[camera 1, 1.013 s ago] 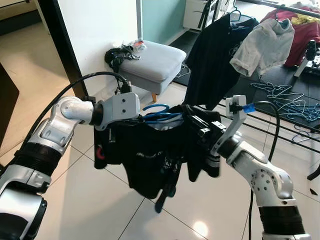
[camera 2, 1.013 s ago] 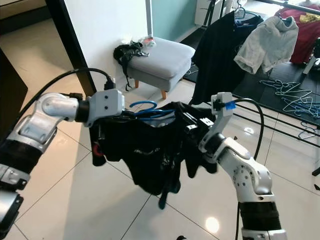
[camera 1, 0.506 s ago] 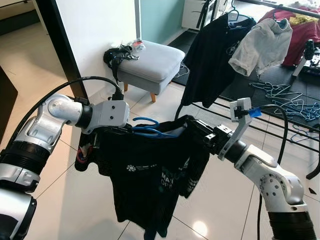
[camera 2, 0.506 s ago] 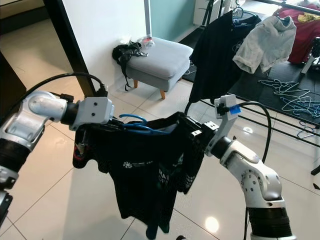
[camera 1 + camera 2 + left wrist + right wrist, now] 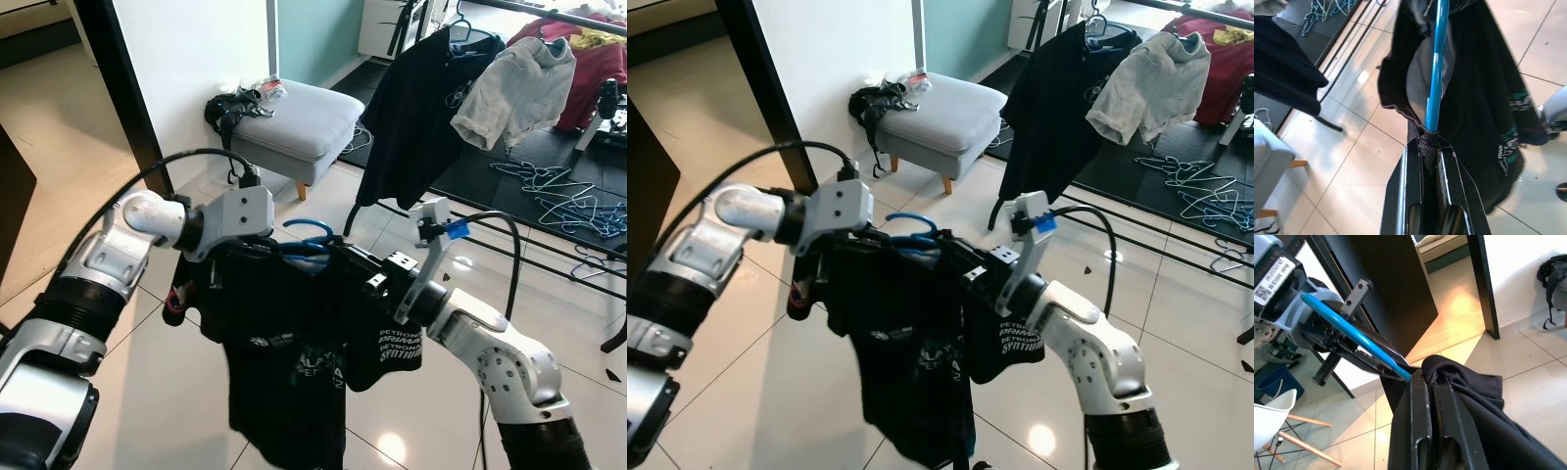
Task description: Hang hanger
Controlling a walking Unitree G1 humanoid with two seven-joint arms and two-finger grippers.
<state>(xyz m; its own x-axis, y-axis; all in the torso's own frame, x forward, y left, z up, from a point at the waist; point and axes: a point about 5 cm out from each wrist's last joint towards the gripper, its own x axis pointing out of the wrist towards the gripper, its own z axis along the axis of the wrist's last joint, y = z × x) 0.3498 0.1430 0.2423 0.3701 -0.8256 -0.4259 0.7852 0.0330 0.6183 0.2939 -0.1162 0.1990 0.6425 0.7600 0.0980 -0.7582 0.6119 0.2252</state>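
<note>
I am holding a blue hanger [image 5: 306, 238] with a black T-shirt [image 5: 294, 362] draped on it out in front of my chest, above the white tiled floor [image 5: 167, 392]. My left gripper [image 5: 1429, 147] is pinching one end of the hanger through the shirt's fabric, its fingers [image 5: 1413, 171] pressed together on a bunched fold right where the blue bar enters the cloth. My right gripper [image 5: 1425, 382] is pinching the other shoulder of the shirt in the same way, with the blue bar running out from between its fingers toward my left wrist. The hanger's hook is poking up between my two wrists, and the shirt is hanging straight down below them with its printed lettering facing me. Ahead and to my right, a drying rack [image 5: 549, 220] is carrying a black shirt [image 5: 416, 108], a grey shirt [image 5: 514, 88] and a red garment [image 5: 588, 69], well apart from what I am holding. A grey footstool [image 5: 299, 122] is standing by the white wall [image 5: 196, 69], and spare hangers [image 5: 573, 201] are lying on the dark mat beyond the rack.
</note>
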